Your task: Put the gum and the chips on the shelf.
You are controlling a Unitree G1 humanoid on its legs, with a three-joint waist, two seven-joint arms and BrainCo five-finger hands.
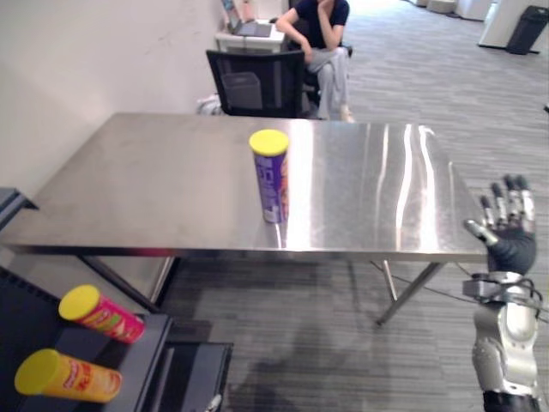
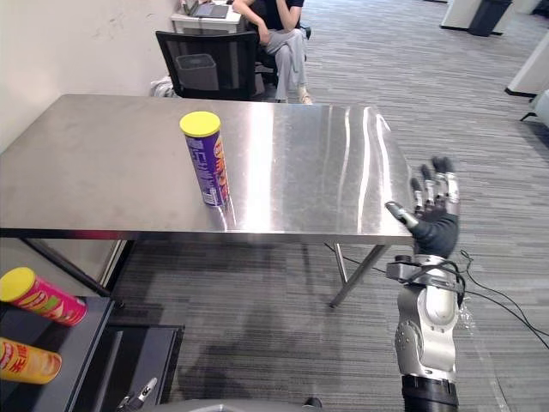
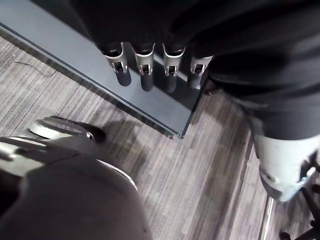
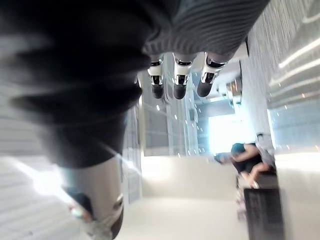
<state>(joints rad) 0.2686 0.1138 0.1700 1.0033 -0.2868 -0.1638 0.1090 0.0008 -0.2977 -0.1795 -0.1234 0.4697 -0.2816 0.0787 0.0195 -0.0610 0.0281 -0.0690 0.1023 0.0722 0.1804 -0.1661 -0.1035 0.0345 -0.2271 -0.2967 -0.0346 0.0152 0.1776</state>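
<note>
One purple chips can (image 1: 271, 176) stands upright on the table (image 1: 154, 189)

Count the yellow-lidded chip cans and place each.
3. Purple can upright on the steel table; pink can and orange can upright on the dark shelf, lower left. More may be hidden.

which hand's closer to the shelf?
Left. The left hand hangs over the edge of the dark shelf; the right hand is raised off the right front corner of the steel table.
</note>
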